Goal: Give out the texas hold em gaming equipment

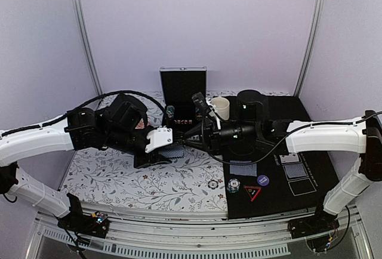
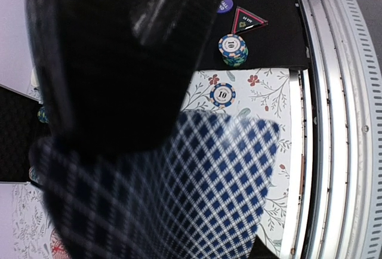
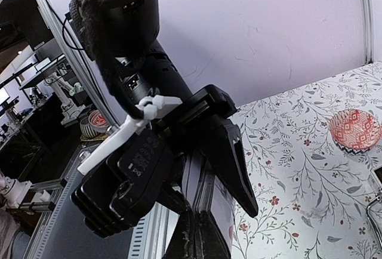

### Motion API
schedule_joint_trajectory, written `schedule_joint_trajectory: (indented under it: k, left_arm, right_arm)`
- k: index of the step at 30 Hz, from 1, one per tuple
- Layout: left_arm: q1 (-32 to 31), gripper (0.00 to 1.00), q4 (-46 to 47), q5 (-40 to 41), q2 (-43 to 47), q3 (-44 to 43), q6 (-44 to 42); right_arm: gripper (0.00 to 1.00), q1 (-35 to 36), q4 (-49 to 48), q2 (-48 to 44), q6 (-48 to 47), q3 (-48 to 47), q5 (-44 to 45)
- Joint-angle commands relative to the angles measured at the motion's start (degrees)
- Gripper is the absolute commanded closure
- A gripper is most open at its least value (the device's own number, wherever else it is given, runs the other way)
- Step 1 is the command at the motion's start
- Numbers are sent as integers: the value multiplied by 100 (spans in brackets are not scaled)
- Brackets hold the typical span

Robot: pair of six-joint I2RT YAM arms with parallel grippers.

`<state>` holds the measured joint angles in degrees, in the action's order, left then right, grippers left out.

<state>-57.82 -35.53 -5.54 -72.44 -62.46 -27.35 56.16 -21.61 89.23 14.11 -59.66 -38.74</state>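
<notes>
A black case (image 1: pixel 183 86) is stood open at the table's far edge, its contents unclear, and a cream cup (image 1: pixel 221 108) is set beside it. Over the floral cloth (image 1: pixel 119 181), a deck of cards (image 2: pixel 215 175) is clamped by the left gripper (image 1: pixel 168 151). The right gripper (image 1: pixel 186 142) is pressed together at its edge. Dealt cards (image 1: pixel 243 168), a chip stack (image 1: pixel 233 185) and a triangle marker (image 1: pixel 252 193) are laid on the black mat (image 1: pixel 322 169) near the front edge.

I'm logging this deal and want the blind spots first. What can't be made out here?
- Left wrist view: the left gripper itself, hidden by a blurred black body and the playing cards.
- Top view: where the right gripper meets the cards; black on black, too small.
- Top view: the black case contents, too dark.
</notes>
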Motion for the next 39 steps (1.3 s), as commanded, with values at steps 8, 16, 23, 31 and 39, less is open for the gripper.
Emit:
schedule_joint_trajectory:
  k: [8, 16, 23, 31, 39]
  left_arm:
    - [55, 62, 169, -81, 51, 66, 46]
    - [53, 62, 169, -93, -13, 18, 68]
    - [56, 62, 169, -289, 0, -47, 92]
    - [57, 62, 169, -292, -5, -39, 94]
    - [65, 62, 169, -281, -24, -30, 76]
  right_arm:
    - [98, -312, 1266, -739, -424, 83, 222]
    - [97, -321, 1547, -914, -579, 109, 371]
    - [71, -150, 582, -718, -1080, 105, 19]
    - [56, -89, 276, -263, -1648, 21, -368]
    - [60, 17, 194, 43, -1785, -159, -389]
